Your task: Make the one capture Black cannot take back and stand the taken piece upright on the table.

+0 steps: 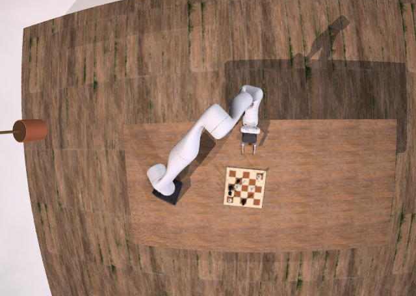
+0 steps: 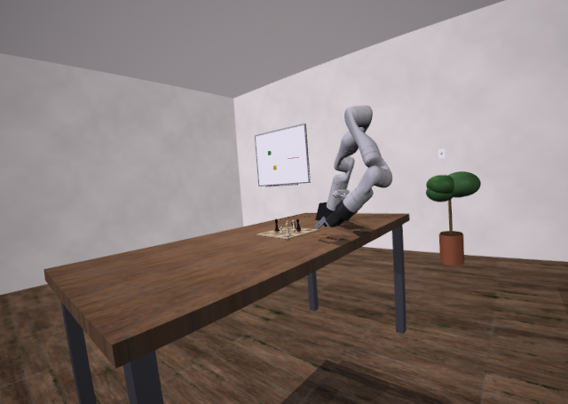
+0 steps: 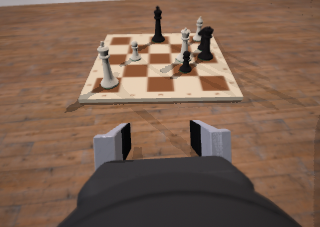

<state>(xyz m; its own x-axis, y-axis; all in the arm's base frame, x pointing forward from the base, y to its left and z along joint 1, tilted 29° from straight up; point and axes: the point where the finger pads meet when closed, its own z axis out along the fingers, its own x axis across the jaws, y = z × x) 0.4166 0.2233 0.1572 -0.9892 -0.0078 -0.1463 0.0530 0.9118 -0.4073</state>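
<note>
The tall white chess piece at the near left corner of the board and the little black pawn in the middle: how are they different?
The tall white crowned piece is pale, while the small black pawn is dark. The white one stands much taller with a crown-like top; the pawn is short with a round head. The white one stands alone near the checkered board's left corner; the pawn is crowded by other pieces. Both stand upright on the board.

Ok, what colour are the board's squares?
The board has cream and reddish-brown checks with a cream border, clearest in the wrist view.
</note>
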